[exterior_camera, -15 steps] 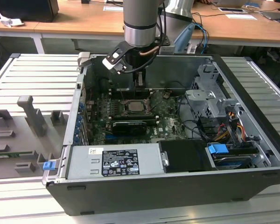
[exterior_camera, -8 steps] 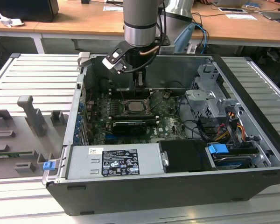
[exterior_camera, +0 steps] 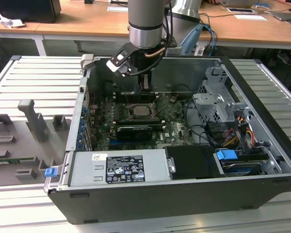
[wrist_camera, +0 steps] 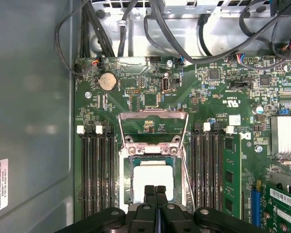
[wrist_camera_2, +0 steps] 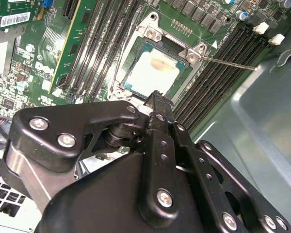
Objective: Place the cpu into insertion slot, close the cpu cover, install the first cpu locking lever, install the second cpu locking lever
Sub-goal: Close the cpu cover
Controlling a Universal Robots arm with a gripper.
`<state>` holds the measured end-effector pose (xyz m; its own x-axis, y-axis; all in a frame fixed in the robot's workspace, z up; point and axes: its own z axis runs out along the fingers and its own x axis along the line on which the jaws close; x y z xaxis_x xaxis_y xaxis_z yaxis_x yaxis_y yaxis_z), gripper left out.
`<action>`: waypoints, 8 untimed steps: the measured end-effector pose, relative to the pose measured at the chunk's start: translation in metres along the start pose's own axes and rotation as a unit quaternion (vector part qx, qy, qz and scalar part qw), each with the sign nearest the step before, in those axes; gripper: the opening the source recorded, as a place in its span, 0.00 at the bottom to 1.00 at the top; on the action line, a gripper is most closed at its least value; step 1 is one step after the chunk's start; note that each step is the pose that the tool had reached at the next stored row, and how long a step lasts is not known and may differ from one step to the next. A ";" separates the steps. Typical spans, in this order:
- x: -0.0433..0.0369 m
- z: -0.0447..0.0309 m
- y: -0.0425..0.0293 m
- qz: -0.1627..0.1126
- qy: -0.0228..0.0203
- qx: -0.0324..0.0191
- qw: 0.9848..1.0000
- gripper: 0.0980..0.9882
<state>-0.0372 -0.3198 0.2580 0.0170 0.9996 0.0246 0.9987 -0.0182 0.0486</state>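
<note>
Chip (wrist_camera: 153, 179): flat square, pale silvery top, faint brown smear, seated in socket (wrist_camera: 131, 180).
Cover (wrist_camera: 153, 115): thin silver frame, standing open.
Gripper (wrist_camera: 155, 189): fingers pressed together, empty, above chip.

Cpu (wrist_camera: 153, 177) in insertion slot (wrist_camera: 131, 182); cpu cover (wrist_camera: 153, 115) open; gripper (wrist_camera: 155, 189) fingers together.

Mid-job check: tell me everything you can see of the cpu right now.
The cpu is a flat square chip with a pale silvery-beige metal top, marked by a brownish smudge in the second wrist view. It lies level inside the insertion slot, uncovered: the cpu cover is swung open beyond it. The gripper, fingers together, is over its near edge; contact cannot be judged.
</note>
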 end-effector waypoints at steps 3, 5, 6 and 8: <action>0.0001 -0.0029 0.0001 0.000 0.000 0.000 1.000 0.01; 0.0002 -0.0051 0.0003 0.000 0.000 0.000 1.000 0.01; 0.0002 -0.0063 0.0003 0.000 0.000 0.000 1.000 0.01; 0.0004 -0.0103 0.0005 0.000 0.000 0.000 1.000 0.01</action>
<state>-0.0371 -0.3197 0.2682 0.0169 0.9996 0.0246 0.9987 -0.0181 0.0486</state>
